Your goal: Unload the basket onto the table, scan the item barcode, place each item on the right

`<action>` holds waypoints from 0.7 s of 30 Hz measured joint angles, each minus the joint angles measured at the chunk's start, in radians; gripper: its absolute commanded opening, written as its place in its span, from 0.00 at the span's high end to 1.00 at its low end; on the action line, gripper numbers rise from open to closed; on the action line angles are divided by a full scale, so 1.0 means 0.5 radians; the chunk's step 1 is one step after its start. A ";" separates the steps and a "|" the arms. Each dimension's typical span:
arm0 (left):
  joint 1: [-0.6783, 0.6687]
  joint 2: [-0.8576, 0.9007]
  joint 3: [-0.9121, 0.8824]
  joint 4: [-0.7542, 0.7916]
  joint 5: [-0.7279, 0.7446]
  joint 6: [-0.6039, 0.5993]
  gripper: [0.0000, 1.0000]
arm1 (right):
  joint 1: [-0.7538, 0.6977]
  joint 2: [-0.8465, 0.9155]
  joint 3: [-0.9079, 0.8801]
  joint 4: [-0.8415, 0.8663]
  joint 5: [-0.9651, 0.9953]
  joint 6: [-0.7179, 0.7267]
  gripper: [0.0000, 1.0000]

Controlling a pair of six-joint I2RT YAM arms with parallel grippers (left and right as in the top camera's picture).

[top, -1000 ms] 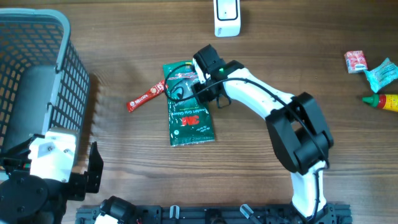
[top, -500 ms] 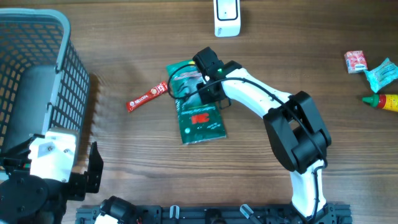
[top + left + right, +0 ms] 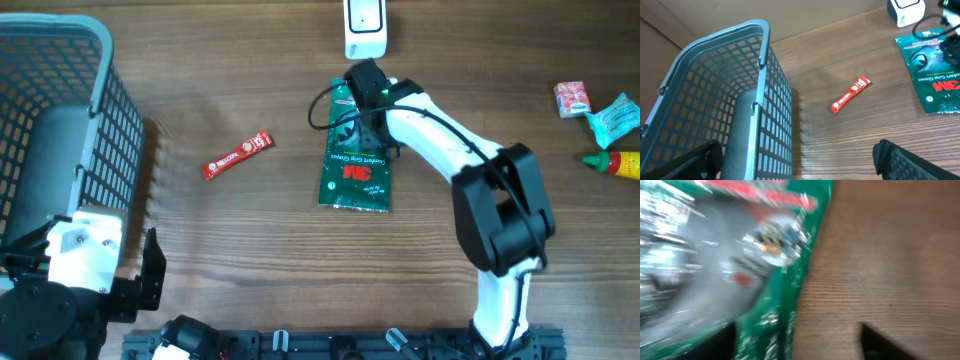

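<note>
Packet of gloves [image 3: 355,172] is laid on tabletop [image 3: 250,250] near scanner [image 3: 365,25] | scan judged not yet made | right tool [image 3: 360,115] is seen open over packet | left tool [image 3: 797,157] open

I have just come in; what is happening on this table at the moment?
The right gripper sits over the top end of a flat green plastic glove packet, which lies just below the white scanner box. Its fingers look apart, though that view is blurred. The left gripper hangs open beside the grey mesh basket. A red sachet lies apart, untouched.
</note>
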State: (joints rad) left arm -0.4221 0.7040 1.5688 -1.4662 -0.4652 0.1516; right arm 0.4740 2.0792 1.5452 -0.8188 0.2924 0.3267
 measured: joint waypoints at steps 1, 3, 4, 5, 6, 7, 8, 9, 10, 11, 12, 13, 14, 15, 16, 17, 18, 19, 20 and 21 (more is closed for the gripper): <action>0.000 0.000 0.000 0.000 0.000 0.000 0.00 | 0.016 -0.050 0.014 0.031 -0.042 -0.001 0.09; 0.000 0.000 0.000 0.000 0.000 0.000 0.00 | 0.047 -0.124 0.043 0.092 -0.115 -0.005 0.09; 0.000 0.000 0.000 0.000 0.000 0.000 0.00 | 0.071 -0.165 0.066 0.131 -0.153 -0.006 0.10; 0.000 0.000 0.000 0.000 0.000 0.000 0.00 | 0.092 -0.186 0.082 0.160 -0.175 -0.006 0.10; 0.000 0.000 0.000 0.000 0.000 0.000 0.00 | 0.122 -0.200 0.101 0.192 -0.198 -0.005 0.10; 0.000 0.000 0.000 0.000 0.000 0.000 0.00 | 0.152 -0.202 0.111 0.216 -0.220 -0.005 0.10; 0.000 0.000 0.000 0.000 0.000 0.000 0.00 | 0.180 -0.195 0.111 0.228 -0.234 -0.002 0.10; 0.000 0.000 0.000 0.000 0.000 0.000 0.00 | 0.201 -0.178 0.111 0.232 -0.244 0.004 0.09; 0.000 0.000 0.000 0.000 0.000 0.000 0.00 | 0.220 -0.156 0.111 0.240 -0.257 0.010 0.09; 0.000 0.000 0.000 0.000 0.000 0.000 0.00 | 0.242 -0.117 0.111 0.251 -0.262 0.023 0.08; 0.000 0.000 0.000 0.000 0.000 0.000 0.00 | 0.259 -0.070 0.111 0.253 -0.269 0.034 0.09; 0.000 0.000 0.000 0.000 0.000 0.000 0.00 | 0.272 -0.032 0.111 0.256 -0.272 0.042 0.09; 0.000 0.000 0.000 0.000 0.000 0.000 0.00 | 0.285 0.018 0.111 0.260 -0.272 0.050 0.08; 0.000 0.000 0.000 0.000 0.000 0.000 0.00 | 0.295 0.059 0.111 0.266 -0.270 0.066 0.08; 0.000 0.000 0.000 0.000 0.000 0.000 0.00 | 0.304 0.094 0.111 0.272 -0.268 0.079 0.08; 0.000 0.000 0.000 0.000 0.000 0.000 0.00 | 0.316 0.131 0.108 0.272 -0.253 0.096 0.07; 0.000 0.000 0.000 0.000 0.000 0.000 0.00 | 0.323 0.156 0.108 0.272 -0.234 0.113 0.07; 0.000 0.000 0.000 0.000 0.000 0.000 0.00 | 0.333 0.179 0.108 0.272 -0.208 0.134 0.06; 0.000 0.000 0.000 0.000 0.000 0.000 0.00 | 0.340 0.189 0.108 0.272 -0.189 0.151 0.06; 0.000 0.000 0.000 0.000 0.000 0.000 0.00 | 0.346 0.197 0.108 0.273 -0.167 0.168 0.06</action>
State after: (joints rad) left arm -0.4221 0.7040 1.5688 -1.4662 -0.4652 0.1516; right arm 0.6472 2.1777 1.5990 -0.6823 0.2089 0.4107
